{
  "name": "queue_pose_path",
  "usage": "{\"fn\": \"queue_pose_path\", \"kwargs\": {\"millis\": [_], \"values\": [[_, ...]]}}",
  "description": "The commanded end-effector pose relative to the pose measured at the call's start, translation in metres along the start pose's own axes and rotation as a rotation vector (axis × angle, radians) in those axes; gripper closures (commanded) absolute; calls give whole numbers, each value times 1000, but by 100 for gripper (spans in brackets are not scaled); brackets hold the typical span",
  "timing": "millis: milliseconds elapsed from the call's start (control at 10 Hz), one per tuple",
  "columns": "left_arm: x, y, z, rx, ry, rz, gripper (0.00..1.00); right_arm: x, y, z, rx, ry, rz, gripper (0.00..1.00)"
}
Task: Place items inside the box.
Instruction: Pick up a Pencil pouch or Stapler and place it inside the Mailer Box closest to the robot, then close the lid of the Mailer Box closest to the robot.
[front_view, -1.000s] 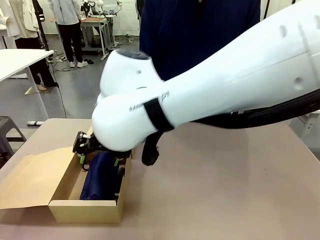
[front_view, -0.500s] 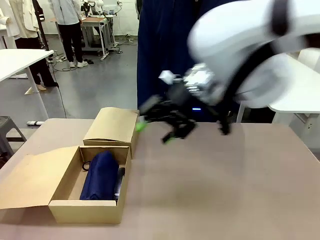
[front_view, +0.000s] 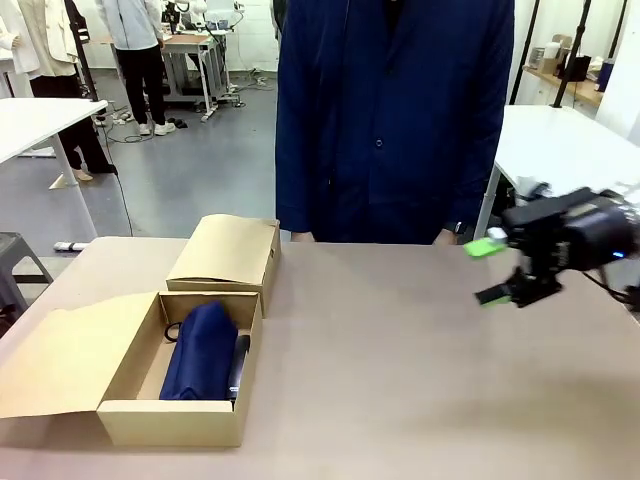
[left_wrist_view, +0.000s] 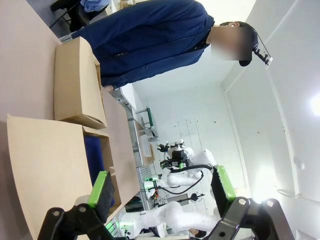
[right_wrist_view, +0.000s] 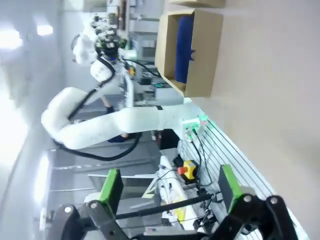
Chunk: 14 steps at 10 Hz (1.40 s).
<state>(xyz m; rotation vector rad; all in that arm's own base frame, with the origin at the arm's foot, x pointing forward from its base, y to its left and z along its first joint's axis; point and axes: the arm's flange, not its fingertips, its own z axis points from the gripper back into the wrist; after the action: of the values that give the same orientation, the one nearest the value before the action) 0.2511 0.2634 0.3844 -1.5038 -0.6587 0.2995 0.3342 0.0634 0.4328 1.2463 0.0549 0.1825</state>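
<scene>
Navy pouch (front_view: 200, 350) lying lengthwise inside open cardboard box (front_view: 170, 420); dark item (front_view: 238, 366) alongside.

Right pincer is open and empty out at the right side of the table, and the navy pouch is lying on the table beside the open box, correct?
Not quite. The navy pouch is lying inside the open box, not on the table beside it; the front view shows this. The rest holds: the right pincer is open and empty at the table's right side.
</scene>
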Motion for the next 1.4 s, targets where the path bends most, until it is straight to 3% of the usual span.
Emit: {"fn": "queue_pose_path", "kwargs": {"millis": [0,200,300,400,1300], "values": [[-2,-1,0,-10,11,-21,0,-53,-66,17,95,-21,40,0],[-2,-1,0,-10,11,-21,0,-78,-121,2,123,-109,119,0],[-2,-1,0,-10,11,-21,0,-67,-136,-32,-88,-143,-245,0],[-2,-1,0,-10,11,-21,0,-17,-89,57,108,-82,53,0],[0,0,0,0,1,-1,0,-17,-89,57,108,-82,53,0]]}}
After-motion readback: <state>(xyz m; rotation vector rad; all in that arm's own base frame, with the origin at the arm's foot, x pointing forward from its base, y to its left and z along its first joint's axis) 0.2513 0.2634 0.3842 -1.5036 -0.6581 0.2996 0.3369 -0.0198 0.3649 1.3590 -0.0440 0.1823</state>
